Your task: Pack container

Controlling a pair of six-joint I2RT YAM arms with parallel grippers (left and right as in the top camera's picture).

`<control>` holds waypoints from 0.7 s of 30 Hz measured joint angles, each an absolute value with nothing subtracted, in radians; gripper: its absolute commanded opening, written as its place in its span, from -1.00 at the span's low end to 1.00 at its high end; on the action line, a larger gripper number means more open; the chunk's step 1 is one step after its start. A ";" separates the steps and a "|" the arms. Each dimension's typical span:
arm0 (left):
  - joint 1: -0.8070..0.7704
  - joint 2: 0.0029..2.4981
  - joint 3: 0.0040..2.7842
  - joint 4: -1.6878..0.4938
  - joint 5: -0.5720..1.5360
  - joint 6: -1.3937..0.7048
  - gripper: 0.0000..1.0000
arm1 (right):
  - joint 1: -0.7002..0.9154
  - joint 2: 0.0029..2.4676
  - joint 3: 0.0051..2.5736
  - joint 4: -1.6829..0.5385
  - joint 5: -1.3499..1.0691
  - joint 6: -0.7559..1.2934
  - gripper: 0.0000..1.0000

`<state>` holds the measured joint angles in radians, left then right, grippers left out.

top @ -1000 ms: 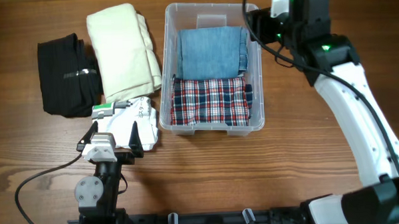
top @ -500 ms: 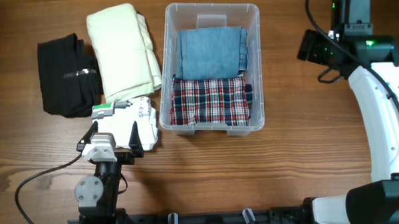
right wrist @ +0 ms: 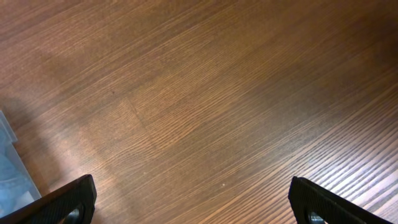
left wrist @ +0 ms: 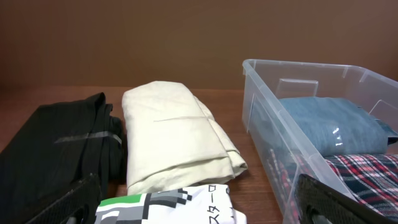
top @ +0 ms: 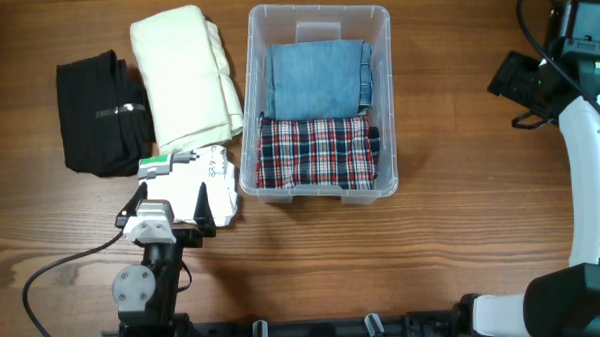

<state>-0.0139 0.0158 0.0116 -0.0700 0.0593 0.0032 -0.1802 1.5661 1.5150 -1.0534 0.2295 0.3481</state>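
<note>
The clear plastic container [top: 326,193] stands at the table's upper middle and holds a folded blue denim piece [top: 317,76] and a folded plaid cloth [top: 315,153]. It also shows in the left wrist view [left wrist: 261,112]. My left gripper [top: 171,208] is open over a white printed garment [top: 208,177], seen low in the left wrist view [left wrist: 168,208]. A cream folded cloth [top: 184,72] and a black folded garment [top: 98,111] lie left of the container. My right gripper [top: 517,81] is open and empty over bare wood, far right of the container.
The wooden table [right wrist: 217,106] fills the right wrist view, with a corner of the container [right wrist: 9,168] at its left edge. A cable [top: 63,267] runs from the left arm's base [top: 144,289] at the front.
My right arm has pulled away from the container's far right corner and swung out to the right edge of the table. The left arm and the clothes have not moved.
</note>
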 measured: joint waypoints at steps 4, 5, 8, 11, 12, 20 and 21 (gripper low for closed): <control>-0.014 0.016 0.012 -0.070 0.059 0.003 0.99 | -0.180 1.566 1.515 -1.053 0.229 0.348 1.00; -0.014 0.016 0.012 -0.070 0.059 0.003 1.00 | -0.180 1.566 1.515 -1.053 0.229 0.348 1.00; -0.014 0.016 0.012 -0.070 0.067 -0.002 1.00 | -0.180 1.566 1.515 -1.053 0.229 0.348 0.99; -0.014 0.016 0.010 -0.046 0.104 -0.085 0.99 | -0.180 1.566 1.515 -1.053 0.229 0.348 1.00; -0.014 0.016 0.009 -0.024 0.122 -0.109 0.99 | -0.180 1.566 1.515 -1.053 0.229 0.348 1.00; -0.014 0.146 0.254 -0.246 0.249 -0.289 0.99 | -0.180 1.566 1.515 -1.047 0.229 0.348 1.00; -0.014 0.200 0.317 -0.292 0.244 -0.291 0.99 | -0.180 1.566 1.515 -1.050 0.229 0.349 0.99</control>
